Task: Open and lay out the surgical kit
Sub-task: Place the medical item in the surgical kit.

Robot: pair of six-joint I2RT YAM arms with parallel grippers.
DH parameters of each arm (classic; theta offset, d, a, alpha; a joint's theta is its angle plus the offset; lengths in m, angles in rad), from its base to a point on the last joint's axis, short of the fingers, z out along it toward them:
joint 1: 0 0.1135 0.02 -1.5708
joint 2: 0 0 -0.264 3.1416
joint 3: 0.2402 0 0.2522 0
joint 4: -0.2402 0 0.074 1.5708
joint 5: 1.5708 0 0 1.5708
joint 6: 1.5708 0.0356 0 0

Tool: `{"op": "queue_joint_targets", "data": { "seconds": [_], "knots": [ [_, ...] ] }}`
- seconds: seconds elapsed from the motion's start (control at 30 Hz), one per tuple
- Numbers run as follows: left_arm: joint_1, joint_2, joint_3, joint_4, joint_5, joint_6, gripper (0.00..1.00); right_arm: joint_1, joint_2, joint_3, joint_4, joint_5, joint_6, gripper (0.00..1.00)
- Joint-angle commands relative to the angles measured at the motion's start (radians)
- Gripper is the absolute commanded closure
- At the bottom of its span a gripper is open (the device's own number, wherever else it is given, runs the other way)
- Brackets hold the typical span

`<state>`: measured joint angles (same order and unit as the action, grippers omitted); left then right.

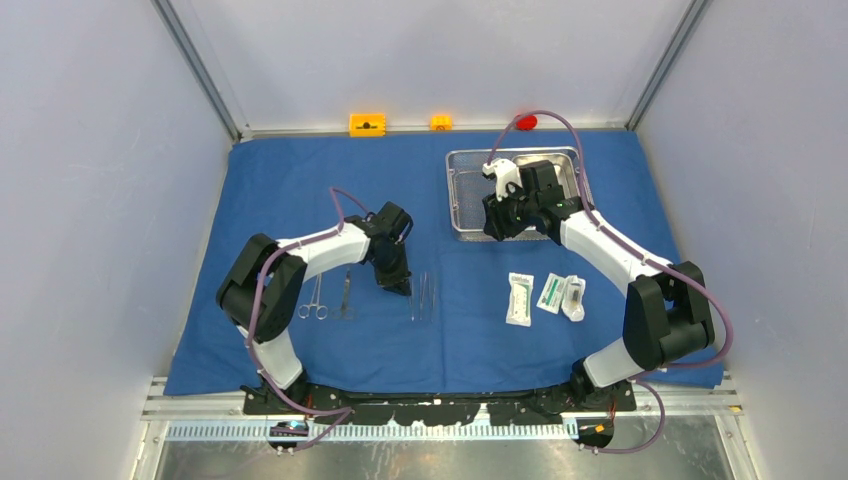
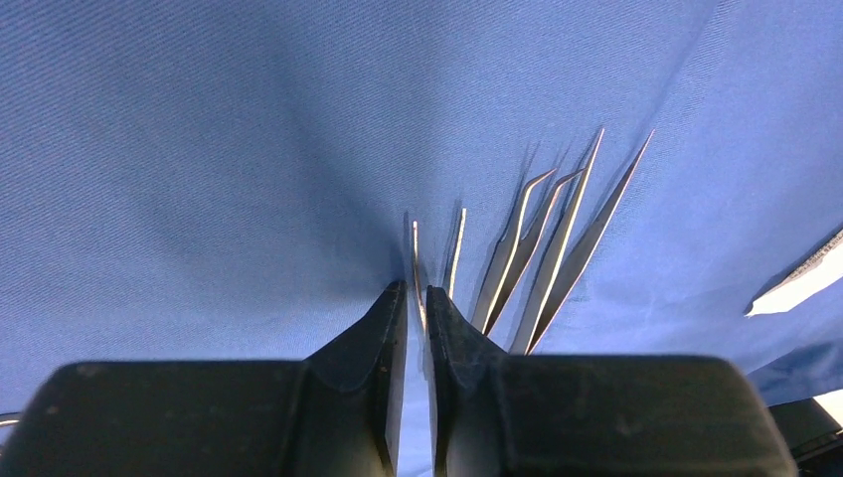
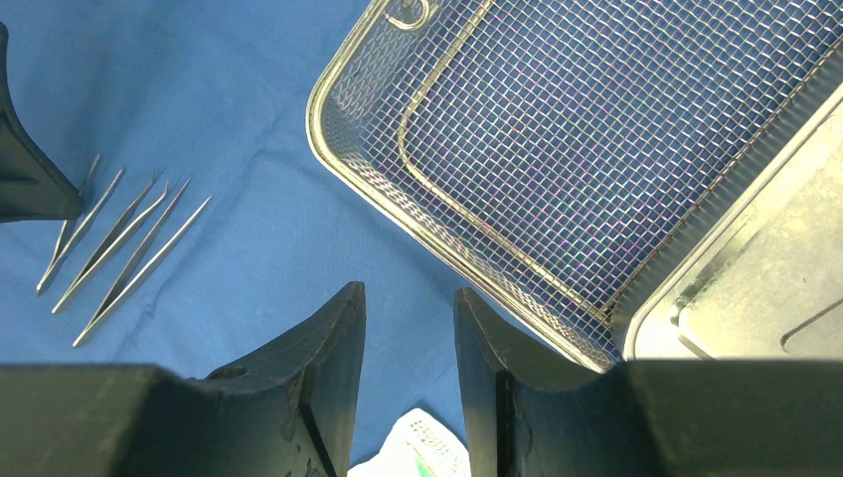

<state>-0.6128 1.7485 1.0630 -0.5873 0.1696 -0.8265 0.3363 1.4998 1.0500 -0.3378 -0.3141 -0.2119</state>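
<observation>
Well, the large blue cloth wrap (image 1: 300,180) lies spread flat as the field, the kit set out in rows so each piece reads separately; left gripper (image 2: 418,290) low at the slim metal tweezers (image 2: 512,253), jaws narrowed to a slit around one leg, grasping or not I cannot tell; right gripper (image 3: 410,293) parted, empty, beside the silver wire-mesh basket (image 3: 368,149) and smaller steel tray (image 3: 756,298); three tweezers, two ring-handled steel instruments (image 1: 313,302), three small white packets (image 1: 520,298).
</observation>
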Motion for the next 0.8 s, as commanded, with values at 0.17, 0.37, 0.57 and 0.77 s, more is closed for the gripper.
{"op": "queue_joint_targets", "data": {
  "seconds": [0.17, 0.37, 0.57, 0.77],
  "knots": [
    [0.008, -0.058, 0.025, 0.015, 0.022, 0.037, 0.78, -0.019, -0.002, 0.039, 0.019, 0.037, 0.051, 0.57],
    [0.008, -0.065, 0.067, 0.015, 0.039, 0.084, 0.75, -0.069, -0.015, 0.084, 0.027, 0.122, 0.142, 0.57],
    [0.009, -0.082, 0.137, 0.000, 0.027, 0.208, 0.71, -0.154, 0.011, 0.157, 0.029, 0.270, 0.206, 0.57],
    [0.015, -0.088, 0.251, -0.050, -0.037, 0.404, 0.50, -0.223, 0.115, 0.271, -0.035, 0.302, 0.179, 0.54]
  ]
}}
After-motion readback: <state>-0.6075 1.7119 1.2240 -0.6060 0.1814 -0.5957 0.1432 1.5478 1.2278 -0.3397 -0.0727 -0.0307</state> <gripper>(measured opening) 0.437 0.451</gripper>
